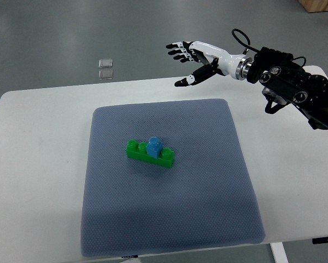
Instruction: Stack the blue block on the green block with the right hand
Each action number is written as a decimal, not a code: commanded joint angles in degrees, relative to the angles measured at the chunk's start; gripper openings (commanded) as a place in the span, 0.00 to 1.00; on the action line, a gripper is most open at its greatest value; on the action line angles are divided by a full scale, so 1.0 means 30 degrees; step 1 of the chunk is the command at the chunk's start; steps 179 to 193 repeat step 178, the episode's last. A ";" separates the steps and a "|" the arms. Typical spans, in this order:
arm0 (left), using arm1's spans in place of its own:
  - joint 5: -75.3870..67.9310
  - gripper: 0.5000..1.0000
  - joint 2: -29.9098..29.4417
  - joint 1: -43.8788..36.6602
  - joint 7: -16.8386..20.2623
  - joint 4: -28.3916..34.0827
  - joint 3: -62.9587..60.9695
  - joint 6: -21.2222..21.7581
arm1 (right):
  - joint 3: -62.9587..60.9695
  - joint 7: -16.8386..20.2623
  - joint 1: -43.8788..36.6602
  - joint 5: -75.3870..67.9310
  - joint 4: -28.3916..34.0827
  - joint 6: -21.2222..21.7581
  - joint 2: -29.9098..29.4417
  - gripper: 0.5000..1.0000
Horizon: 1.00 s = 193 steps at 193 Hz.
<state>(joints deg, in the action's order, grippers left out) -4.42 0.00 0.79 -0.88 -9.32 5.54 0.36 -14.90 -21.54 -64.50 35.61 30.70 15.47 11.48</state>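
A small blue block [154,147] sits on top of a long green block [149,154] near the middle of the blue-grey mat [169,181]. My right hand [190,57] hovers high above the table's far edge, well up and to the right of the blocks, with its fingers spread and nothing in them. Its arm [295,87] comes in from the right edge. The left arm does not show.
The mat lies on a white table [38,164]. Two small clear squares [105,68] lie on the grey floor beyond the table's far edge. A brown box corner [320,4] shows at the top right.
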 commanded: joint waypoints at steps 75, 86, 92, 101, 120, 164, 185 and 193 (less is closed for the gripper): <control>0.0008 1.00 0.0000 0.0001 0.0000 0.0000 0.0001 -0.0003 | -0.1537 0.1847 0.2777 -1.7025 -0.1387 -0.4102 -0.1834 0.81; -0.0021 1.00 0.0000 0.0001 0.0000 -0.0029 0.0001 -0.0003 | -0.2094 0.1643 0.3100 -1.7379 -0.1387 -0.4161 -0.2157 0.82; 0.0008 1.00 0.0000 0.0001 0.0000 0.0000 0.0001 -0.0003 | -0.2300 0.1613 0.3159 -1.7349 -0.1416 -0.4190 -0.2245 0.82; 0.0008 1.00 0.0000 0.0001 0.0000 0.0000 0.0001 -0.0003 | -0.2476 0.1584 0.3188 -1.7349 -0.1416 -0.4249 -0.2333 0.82; 0.0008 1.00 0.0000 0.0001 0.0000 0.0000 0.0001 -0.0003 | -0.2535 0.1203 0.3130 -1.7320 -0.1475 -0.4337 -0.2304 0.82; 0.0008 1.00 0.0000 0.0001 0.0000 0.0000 0.0001 -0.0003 | -0.2505 0.0558 0.3159 -1.7320 -0.1504 -0.4395 -0.2274 0.82; -0.0021 1.00 0.0000 0.0001 0.0000 0.0000 0.0001 -0.0003 | -0.2535 0.0236 0.3159 -1.7320 -0.1504 -0.4776 -0.2304 0.82; -0.0021 1.00 0.0000 0.0001 0.0000 0.0000 0.0001 -0.0003 | -0.2535 0.0236 0.3159 -1.7320 -0.1504 -0.4776 -0.2304 0.82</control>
